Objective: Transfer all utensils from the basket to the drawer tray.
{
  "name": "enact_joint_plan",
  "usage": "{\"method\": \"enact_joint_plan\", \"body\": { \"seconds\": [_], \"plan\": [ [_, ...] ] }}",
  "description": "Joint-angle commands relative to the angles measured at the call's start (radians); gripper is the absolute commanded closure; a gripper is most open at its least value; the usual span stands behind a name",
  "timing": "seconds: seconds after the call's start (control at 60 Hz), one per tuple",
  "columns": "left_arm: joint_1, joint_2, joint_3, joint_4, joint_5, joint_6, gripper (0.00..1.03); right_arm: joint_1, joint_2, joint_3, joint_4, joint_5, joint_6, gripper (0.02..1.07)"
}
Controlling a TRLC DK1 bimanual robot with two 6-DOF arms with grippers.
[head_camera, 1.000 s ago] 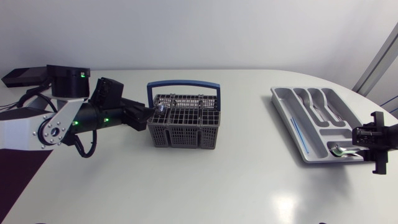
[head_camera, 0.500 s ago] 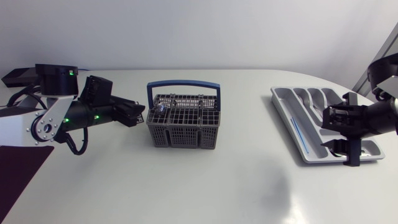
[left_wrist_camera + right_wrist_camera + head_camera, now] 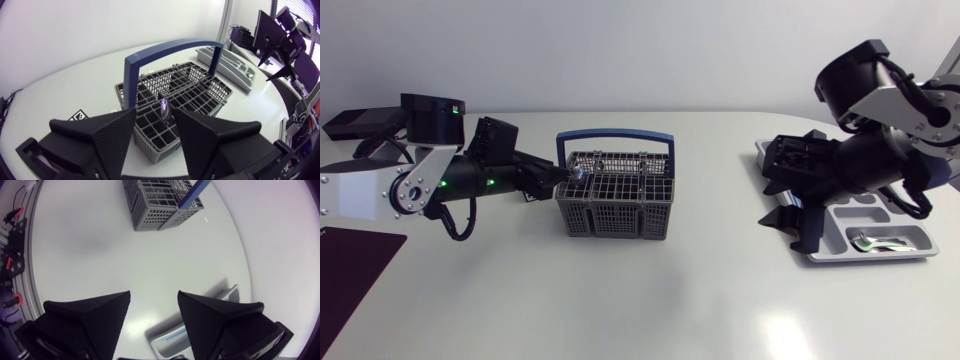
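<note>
Since 0.5 s ago the right arm has been brought in from the view's right edge, across the drawer tray (image 3: 865, 257). Its elbow is raised and its forearm is stretched toward the basket (image 3: 615, 205). The left arm has been advanced again to the basket's near rim.

Left arm: it is held low and nearly level over the table (image 3: 620, 300). The left gripper (image 3: 154, 114) is seen with its wedge fingers parted by a moderate gap and nothing is held. Just ahead of the gap, a spoon (image 3: 164, 107) is seen standing bowl-up in a near compartment of the basket, untouched by either finger. The basket is of dark grey mesh with a blue arched handle (image 3: 170, 47) over it. Well beyond it the tray is seen, pale grey.

Right arm: the right gripper (image 3: 153, 295) is also spread wide and empty. Under it and slightly behind, a corner of the tray is visible; bare table lies ahead, then the basket, far off. Behind the gripper, in the tray's compartment nearest the table's front edge, a second spoon (image 3: 872, 240) is seen lying flat.
</note>
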Motion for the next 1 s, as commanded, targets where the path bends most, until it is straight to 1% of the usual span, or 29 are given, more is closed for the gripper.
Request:
{"method": "enact_joint_plan", "body": {
  "seconds": [0.0, 0.067, 0.167, 0.317, 0.383, 0.467, 0.567, 0.65, 0.983],
  "plan": [
    [0.000, 0.027, 0.029, -0.006, 0.007, -0.014, 0.49, 0.038, 0.043, 0.052, -0.026, -0.020, 0.115, 0.37],
    [0.015, 0.034, 0.029, -0.006, 0.007, -0.014, 0.49, 0.062, 0.063, 0.082, -0.038, -0.044, 0.166, 0.37],
    [0.058, 0.037, 0.029, -0.006, 0.009, -0.009, 0.49, 0.098, 0.091, 0.118, -0.038, -0.067, 0.235, 0.37],
    [0.147, 0.048, 0.029, -0.009, 0.040, -0.003, 0.50, 0.154, 0.137, 0.162, -0.032, -0.080, 0.347, 0.37],
    [0.170, 0.062, 0.029, -0.009, 0.040, 0.008, 0.53, 0.183, 0.157, 0.182, -0.026, -0.080, 0.397, 0.37],
    [0.181, 0.111, 0.036, -0.017, 0.040, 0.018, 0.53, 0.222, 0.183, 0.205, -0.018, -0.081, 0.450, 0.37],
    [0.170, 0.168, 0.040, -0.028, 0.040, 0.037, 0.53, 0.259, 0.223, 0.242, -0.007, -0.080, 0.526, 0.37],
    [0.146, 0.186, 0.040, -0.029, 0.040, 0.038, 0.53, 0.283, 0.252, 0.276, -0.006, -0.078, 0.583, 0.37],
    [-0.006, 0.162, 0.031, -0.063, 0.040, 0.037, 0.53, 0.318, 0.315, 0.345, -0.003, -0.078, 0.709, 0.37]
  ]
}}
